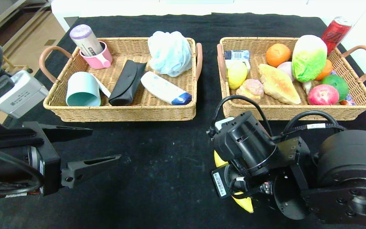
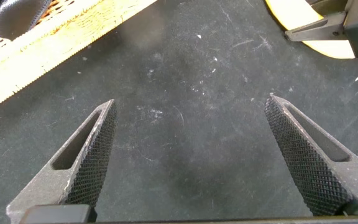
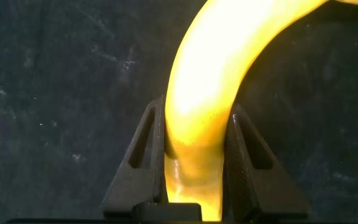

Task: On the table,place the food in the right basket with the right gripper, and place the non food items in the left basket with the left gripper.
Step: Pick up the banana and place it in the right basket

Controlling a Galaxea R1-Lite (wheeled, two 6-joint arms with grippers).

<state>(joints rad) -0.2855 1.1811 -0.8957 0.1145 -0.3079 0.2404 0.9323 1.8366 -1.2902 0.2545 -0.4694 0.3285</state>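
Observation:
A yellow banana point(image 3: 216, 74) lies on the black table point(image 1: 164, 159) in front of the right basket point(image 1: 297, 112). My right gripper point(image 3: 196, 106) is shut on it, one finger on each side. In the head view only the banana's ends point(image 1: 245, 203) show from under the right wrist point(image 1: 249, 149). An orange point(image 1: 277, 54) and a napa cabbage point(image 1: 308, 57) lie in the right basket. A teal mug point(image 1: 83, 89) lies on its side in the left basket point(image 1: 122, 112). My left gripper point(image 1: 106, 143) hangs open and empty over bare cloth point(image 2: 191, 101) at the near left.
The left basket also holds a pink mug point(image 1: 95, 57), a black case point(image 1: 127, 82), a blue bath pouf point(image 1: 169, 52) and a lotion tube point(image 1: 165, 88). Bread point(image 1: 278, 84), a red apple point(image 1: 322, 95) and a lemon point(image 1: 236, 74) crowd the right basket, with a red can point(image 1: 335, 33) behind.

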